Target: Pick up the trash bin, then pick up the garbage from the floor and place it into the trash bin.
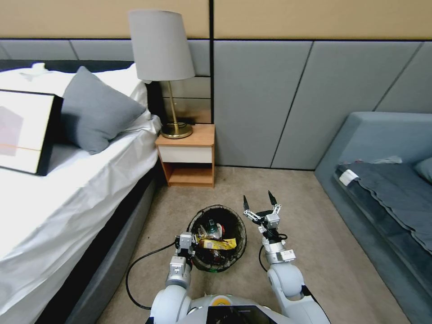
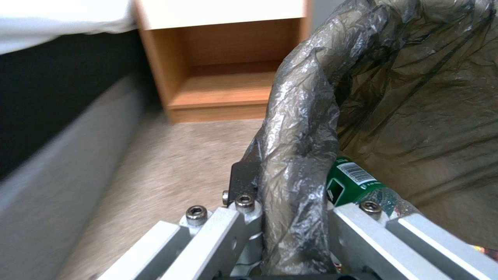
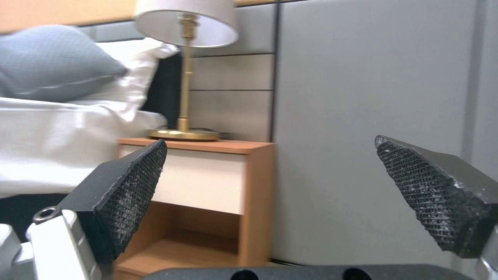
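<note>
In the head view the bin is held low over the carpet just ahead of the robot, between the bed and the grey sofa, its black liner pulled over the rim. The left gripper clamps the rim on the robot's left side. Inside lie pieces of garbage: a yellow wrapper with dark print too small to read, a red-and-white cup and a bit of green. The right gripper hangs just right of the bin, apart from it, its jaws spread wide and holding nothing. Behind stand a nightstand carrying a lamp, and a grey pillow lies on the bed. In the left wrist view the left gripper has its jaws closed on the bunched liner at the bin's rim; just inside, a green bottle shows a white barcode label, its digits unreadable. The nightstand's open shelf lies beyond. In the right wrist view the right gripper shows two textured black pads far apart, with the lamp, nightstand and pillow behind.
</note>
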`<state>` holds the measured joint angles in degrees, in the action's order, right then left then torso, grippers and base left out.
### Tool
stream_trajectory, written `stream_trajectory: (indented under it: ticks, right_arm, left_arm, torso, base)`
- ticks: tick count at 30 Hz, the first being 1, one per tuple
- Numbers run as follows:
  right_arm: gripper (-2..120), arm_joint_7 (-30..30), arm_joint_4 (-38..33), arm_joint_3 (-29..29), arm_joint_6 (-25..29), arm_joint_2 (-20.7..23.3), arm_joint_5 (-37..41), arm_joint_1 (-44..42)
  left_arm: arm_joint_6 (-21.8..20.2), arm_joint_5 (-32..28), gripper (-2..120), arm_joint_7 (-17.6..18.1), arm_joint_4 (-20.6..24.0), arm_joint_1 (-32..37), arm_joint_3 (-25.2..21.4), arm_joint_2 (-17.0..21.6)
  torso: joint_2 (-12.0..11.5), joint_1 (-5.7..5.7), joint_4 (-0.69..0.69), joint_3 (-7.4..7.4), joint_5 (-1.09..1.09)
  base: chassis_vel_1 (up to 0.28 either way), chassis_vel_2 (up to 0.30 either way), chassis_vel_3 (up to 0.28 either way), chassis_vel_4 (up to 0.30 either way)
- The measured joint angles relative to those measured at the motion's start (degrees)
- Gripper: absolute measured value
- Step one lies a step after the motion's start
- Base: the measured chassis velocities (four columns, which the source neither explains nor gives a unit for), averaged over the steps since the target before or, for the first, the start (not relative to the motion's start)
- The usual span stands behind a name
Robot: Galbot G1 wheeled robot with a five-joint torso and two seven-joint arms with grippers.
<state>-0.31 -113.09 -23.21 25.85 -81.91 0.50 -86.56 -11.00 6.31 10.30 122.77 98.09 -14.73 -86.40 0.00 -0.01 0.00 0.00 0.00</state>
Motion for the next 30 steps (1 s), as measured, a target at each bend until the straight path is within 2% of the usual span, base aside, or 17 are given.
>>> stream_trajectory:
  ticks: [30]
  right_arm:
    - [100,0.14,1.06,-0.12,0.09,-0.87,0.12,0.67]
  left_arm:
    - [0.16,0.09,1,-0.05,-0.30,-0.01,0.04,-0.19]
  torso:
    - [0.00,0.00,0.00,0.00,0.00]
  base:
    - [0.067,0.069,0.062,0.065]
